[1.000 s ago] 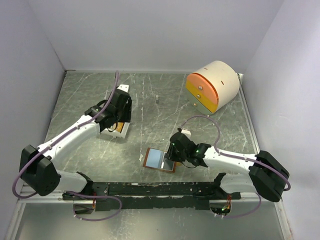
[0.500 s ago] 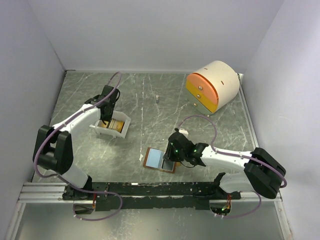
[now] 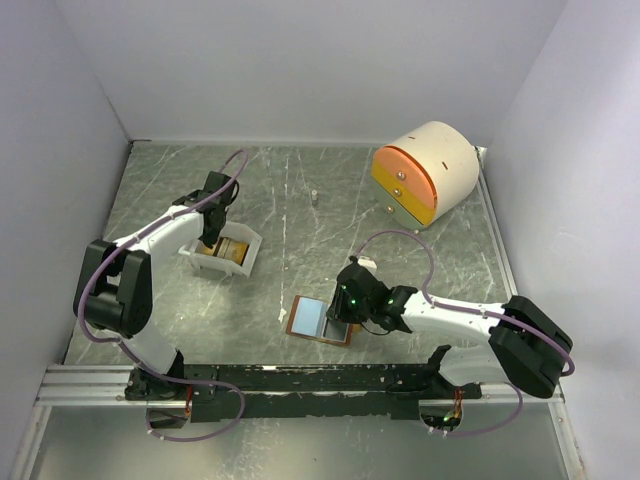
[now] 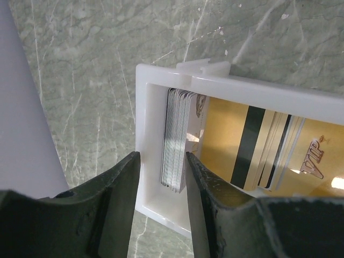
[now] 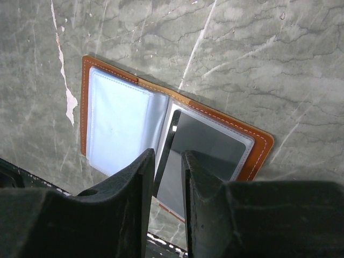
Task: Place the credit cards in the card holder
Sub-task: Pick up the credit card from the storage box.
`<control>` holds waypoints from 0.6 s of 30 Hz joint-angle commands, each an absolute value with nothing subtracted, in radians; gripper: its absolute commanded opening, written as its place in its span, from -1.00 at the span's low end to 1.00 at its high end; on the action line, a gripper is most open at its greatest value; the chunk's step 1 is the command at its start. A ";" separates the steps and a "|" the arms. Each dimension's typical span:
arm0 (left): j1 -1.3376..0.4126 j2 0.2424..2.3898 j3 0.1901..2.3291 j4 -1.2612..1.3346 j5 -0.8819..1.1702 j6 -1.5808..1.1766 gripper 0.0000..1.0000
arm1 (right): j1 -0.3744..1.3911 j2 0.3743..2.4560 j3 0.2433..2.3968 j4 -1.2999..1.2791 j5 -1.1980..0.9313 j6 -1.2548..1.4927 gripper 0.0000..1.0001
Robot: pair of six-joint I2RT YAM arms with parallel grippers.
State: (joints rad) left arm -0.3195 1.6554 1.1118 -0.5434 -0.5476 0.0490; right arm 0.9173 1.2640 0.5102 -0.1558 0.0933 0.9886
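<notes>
right arm at the wallet, left arm at the tray

the brown wallet (image 5: 86,107) lies open on the desk (image 3: 300,200), near side, about the middle. the right fingers (image 5: 167,156) are a little apart and empty over the wallet's dark right half. far left, the left fingers (image 4: 159,158) straddle the end wall of a white tray (image 4: 145,107) and the silver cards (image 4: 174,140) standing beside gold cards (image 4: 223,134); whether they pinch, i cannot tell.
</notes>
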 commanded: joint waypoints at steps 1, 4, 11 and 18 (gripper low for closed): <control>-0.318 1.660 1.132 -0.515 -0.508 0.053 -0.03 | 0.914 1.265 0.512 -0.140 0.102 0.986 -0.46; -0.319 1.649 1.142 -0.513 -0.501 0.039 -0.05 | 0.915 1.270 0.512 -0.139 0.100 0.984 -0.46; -0.331 1.609 1.171 -0.516 -0.519 0.037 0.11 | 0.915 1.283 0.518 -0.138 0.098 0.981 -0.46; -0.334 1.611 1.164 -0.493 -0.498 0.058 -0.05 | 0.915 1.295 0.526 -0.135 0.094 0.980 -0.46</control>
